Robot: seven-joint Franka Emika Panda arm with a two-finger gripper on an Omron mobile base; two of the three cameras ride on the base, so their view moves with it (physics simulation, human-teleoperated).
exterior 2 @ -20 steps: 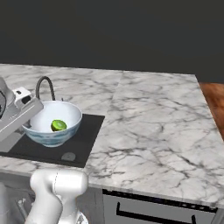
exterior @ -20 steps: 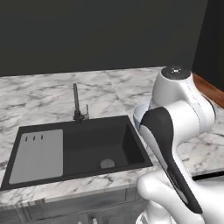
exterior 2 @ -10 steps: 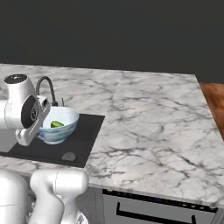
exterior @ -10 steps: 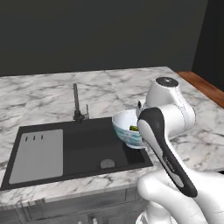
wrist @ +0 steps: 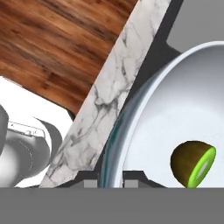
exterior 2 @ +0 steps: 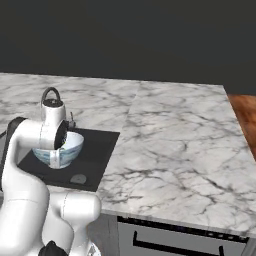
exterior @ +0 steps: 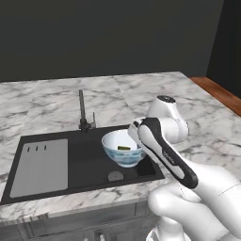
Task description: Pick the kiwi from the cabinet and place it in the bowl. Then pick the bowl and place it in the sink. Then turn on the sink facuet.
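The tool [wrist: 106,180] is clenched on the near rim of the bowl [exterior: 123,148], kiwi [wrist: 193,163] inside. In the left base view the bowl hangs mid-frame over the sink [exterior: 84,162] — basin floor directly below, so the move is down.

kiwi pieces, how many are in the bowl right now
1. A single kiwi, cut face bright green, lies inside the white bowl that the gripper holds by its rim over the black sink. The bowl's near wall could hide a piece in the base views.
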